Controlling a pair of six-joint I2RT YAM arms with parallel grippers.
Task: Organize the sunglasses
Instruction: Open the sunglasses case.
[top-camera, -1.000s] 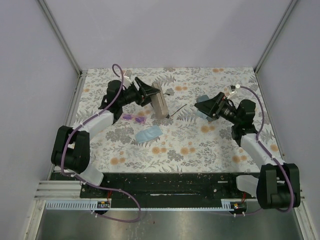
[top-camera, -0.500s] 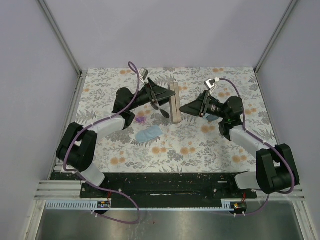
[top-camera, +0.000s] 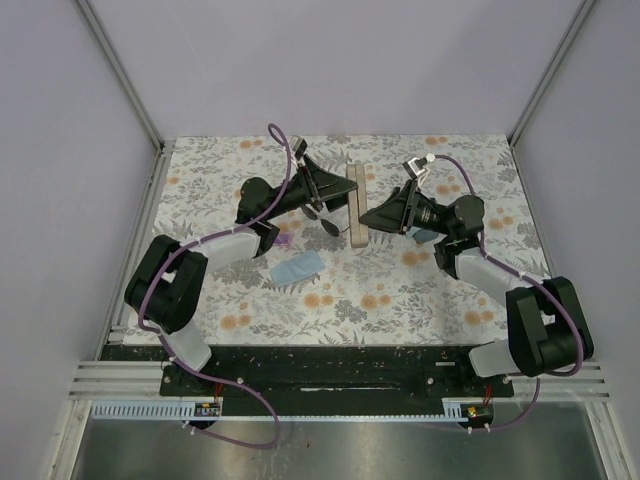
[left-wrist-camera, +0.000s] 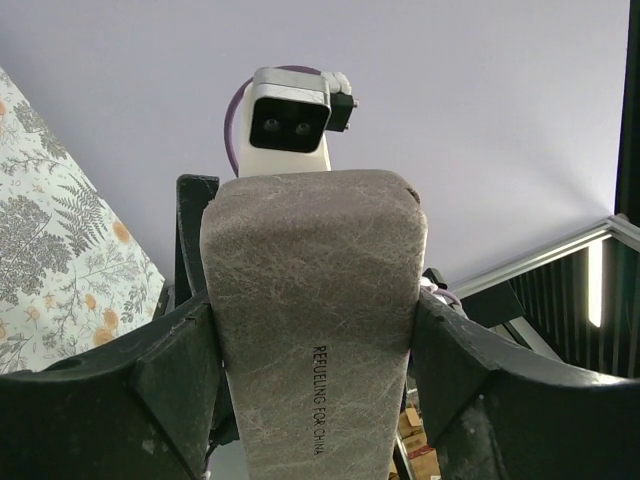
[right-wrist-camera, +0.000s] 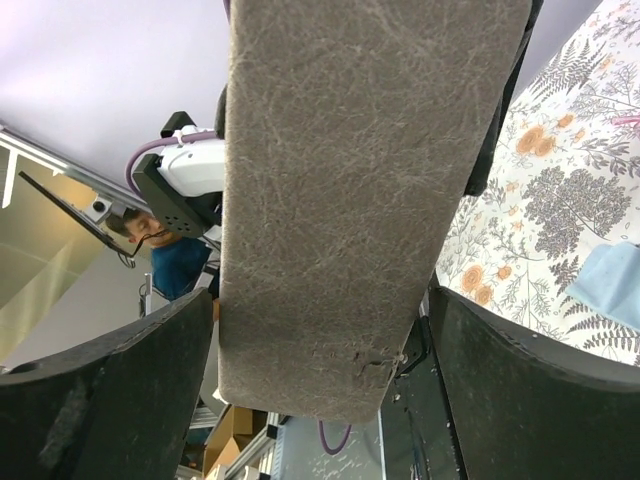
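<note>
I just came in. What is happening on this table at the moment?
The left gripper is shut on a beige case and holds it on edge near the middle of the table. The right gripper, open, has its fingers on either side of the same case; I cannot tell whether they touch it. The purple-lensed sunglasses and a light-blue cloth lie on the table, not handled.

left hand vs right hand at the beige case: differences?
The left hand clamps the beige case, fingers pressed on both sides; the right hand only straddles it, jaws wide, grip unclear. The left hand reaches in from the left, the right hand from the right. Both meet at that case.
</note>
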